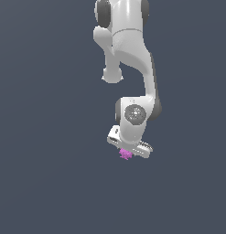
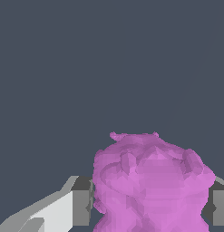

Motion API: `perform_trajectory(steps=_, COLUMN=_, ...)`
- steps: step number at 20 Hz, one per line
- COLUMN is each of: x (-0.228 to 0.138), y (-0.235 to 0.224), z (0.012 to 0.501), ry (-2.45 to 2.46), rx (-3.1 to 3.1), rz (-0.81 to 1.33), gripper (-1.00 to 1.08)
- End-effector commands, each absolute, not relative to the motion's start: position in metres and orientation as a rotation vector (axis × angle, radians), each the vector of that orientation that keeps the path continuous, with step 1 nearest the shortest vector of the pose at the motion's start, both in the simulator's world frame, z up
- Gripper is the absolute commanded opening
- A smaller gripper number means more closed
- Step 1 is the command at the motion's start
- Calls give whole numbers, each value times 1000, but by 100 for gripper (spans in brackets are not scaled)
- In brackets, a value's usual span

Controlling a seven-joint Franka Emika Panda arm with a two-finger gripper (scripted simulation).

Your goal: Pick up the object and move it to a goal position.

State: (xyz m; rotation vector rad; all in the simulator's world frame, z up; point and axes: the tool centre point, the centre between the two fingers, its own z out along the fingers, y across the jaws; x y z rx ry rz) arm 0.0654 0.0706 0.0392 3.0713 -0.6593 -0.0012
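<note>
The glossy white hand (image 1: 128,151) is closed on a bumpy, matte magenta lump (image 2: 149,181), its grey pads (image 2: 81,206) pressing both sides.

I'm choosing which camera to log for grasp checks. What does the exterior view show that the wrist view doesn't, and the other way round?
Only the exterior view shows the white arm reaching down, and how small the magenta lump is under the pincer. Only the wrist view shows the lump's bumpy surface up close, sitting between the two grey fingers, one on each side; whether they touch it is unclear. Both show the lump at the pincer against a plain dark grey background.
</note>
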Motion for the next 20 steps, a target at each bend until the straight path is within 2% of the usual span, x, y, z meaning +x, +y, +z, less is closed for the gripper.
perform_trajectory(steps=1, x=66, y=71, z=39, ry=-659, rx=3072, rz=0, gripper=-100)
perform_trajectory(steps=12, x=67, y=67, z=40, ry=-659, rx=3072, rz=0, gripper=-100)
perform_trajectory(steps=20, x=85, y=22, z=42, ry=-659, rx=3072, rz=0, gripper=-100)
